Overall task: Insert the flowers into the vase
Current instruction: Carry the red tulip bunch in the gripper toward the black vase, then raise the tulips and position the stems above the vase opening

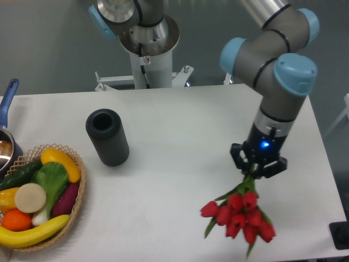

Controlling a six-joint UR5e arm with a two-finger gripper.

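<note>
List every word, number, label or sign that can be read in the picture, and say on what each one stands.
No text can be read in the picture.
Arm base column: a small white sticker with red marking, too small and blurred to read.
Gripper: a blue light only, no letters.
Vase, flowers and basket: no writing visible.

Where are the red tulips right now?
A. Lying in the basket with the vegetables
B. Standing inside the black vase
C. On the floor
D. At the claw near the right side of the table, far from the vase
D: the flowers hang at the claw, stems up in its grip, well to the right of the vase, whose mouth holds nothing.
</note>
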